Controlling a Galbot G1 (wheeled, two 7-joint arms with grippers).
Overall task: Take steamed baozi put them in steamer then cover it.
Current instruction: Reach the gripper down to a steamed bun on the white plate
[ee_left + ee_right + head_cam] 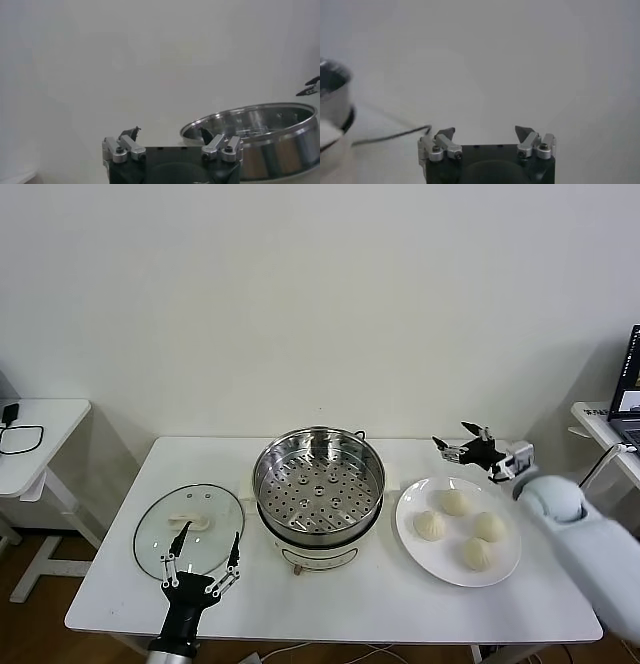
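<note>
We hold the right gripper (462,440) released beyond the steamed baozi (459,527), the left gripper (204,556) released beside the cover (189,529), leaving the steamer (318,485) unobstructed for loading

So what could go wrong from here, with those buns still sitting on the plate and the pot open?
Three guesses:
1. The four baozi sit close together on the plate, so the open right claw might nudge one while gripping another.
2. They look soft; a hard squeeze could dent one.
3. The lid lies flat beside the steamer; the open left claw hangs near its handle and could slip on the low grip.
</note>
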